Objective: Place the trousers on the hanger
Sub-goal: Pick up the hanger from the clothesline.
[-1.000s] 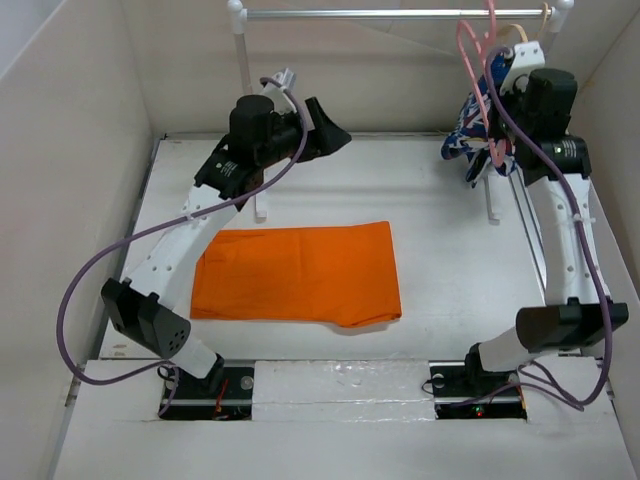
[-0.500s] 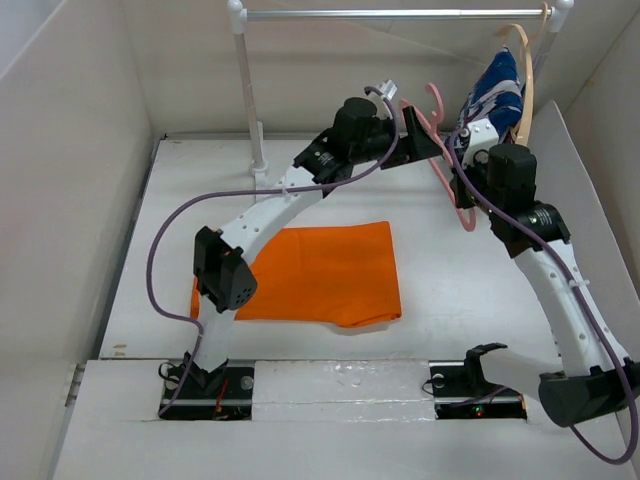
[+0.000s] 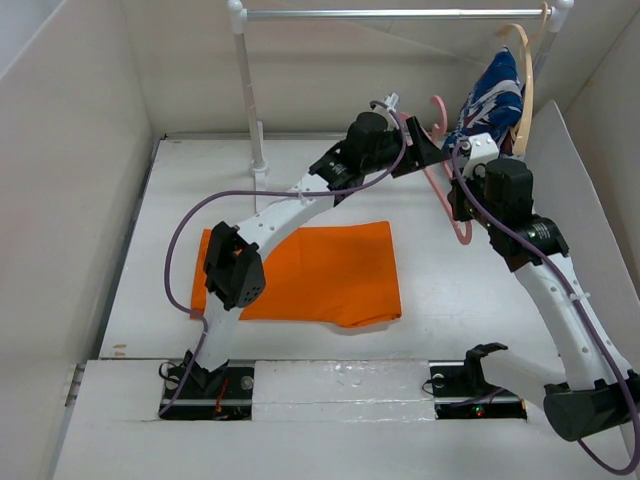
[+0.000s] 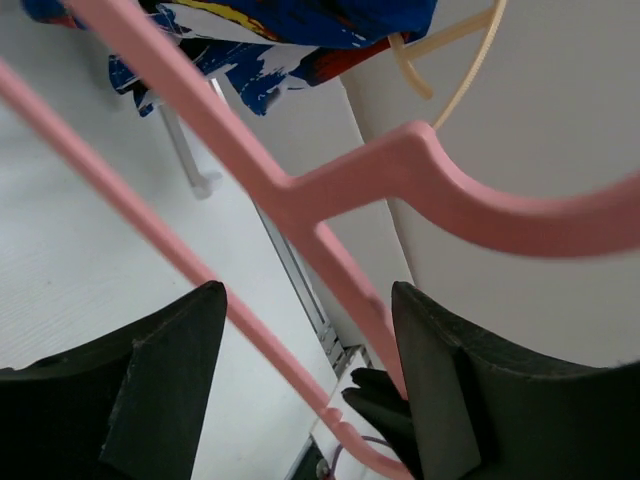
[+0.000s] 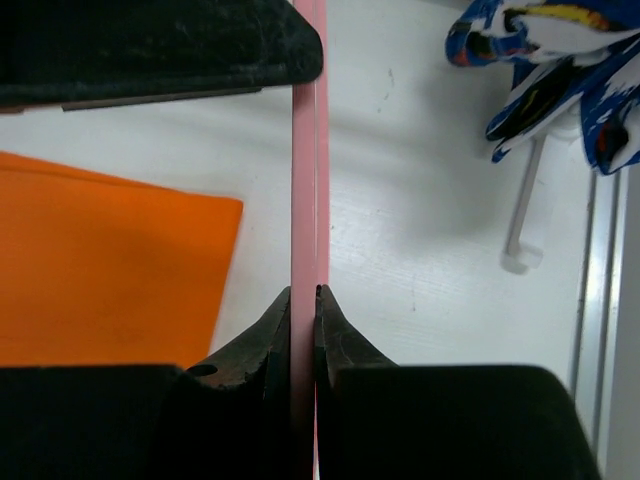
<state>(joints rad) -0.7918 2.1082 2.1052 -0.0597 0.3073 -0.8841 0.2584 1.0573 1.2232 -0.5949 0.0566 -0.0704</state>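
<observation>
Right-hand jaws are clamping flat on a straight bar of the hanger (image 5: 308, 150); through the right wrist camera I am seeing the right gripper (image 5: 305, 292) pinching the pink plastic with no gap showing. On the left gripper (image 4: 305, 300) the jaws are standing wide apart, and pink bars of the hanger are passing between the fingers (image 4: 160, 370). I cannot tell whether either finger is touching them.

Nearest to me, the trousers (image 3: 300, 270) are lying folded flat on the table (image 3: 460, 290), left of centre and well apart from both grippers. The left arm is crossing above their left part.

Farther back and to the right, the hanger is being held tilted in the air above the table, with its hook pointing up. Both grippers are meeting at it, the left one coming in from the left and the right one from the near right.

Beyond that, at the far right, a blue-and-white garment (image 3: 495, 90) is hanging on a tan hanger (image 3: 522, 60) from the rail (image 3: 400, 14), which is running across in front of the far wall.
</observation>
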